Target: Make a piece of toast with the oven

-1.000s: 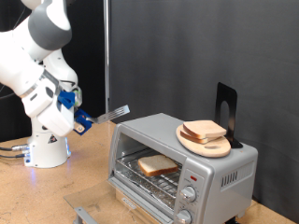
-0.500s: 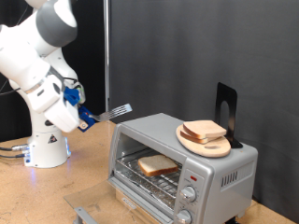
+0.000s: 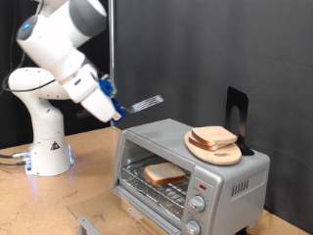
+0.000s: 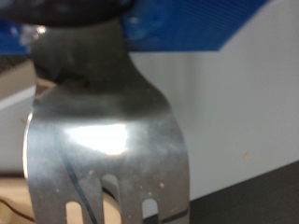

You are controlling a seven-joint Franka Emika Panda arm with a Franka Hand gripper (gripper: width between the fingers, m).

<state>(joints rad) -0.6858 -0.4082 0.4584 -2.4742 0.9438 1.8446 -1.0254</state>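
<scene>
The silver-grey oven point(image 3: 233, 182) stands at the exterior view's lower right with its door point(image 3: 94, 224) folded down. One slice of toast point(image 3: 164, 172) lies on the wire rack inside. My gripper point(image 3: 110, 104) is shut on the blue handle of a metal fork point(image 3: 146, 101). It holds the fork roughly level, above and just left of the oven's top left corner. The fork's head fills much of the wrist view, and the toast does not show there.
A round wooden plate point(image 3: 227, 154) with two more bread slices point(image 3: 212, 136) sits on the oven's top. A black stand point(image 3: 236, 110) rises behind it. The robot's base point(image 3: 47, 147) stands at the exterior view's left on the wooden table point(image 3: 39, 206).
The arm has lifted and swung towards the exterior view's right, carrying the fork up and closer to the oven. The toast and the plate have not moved.
</scene>
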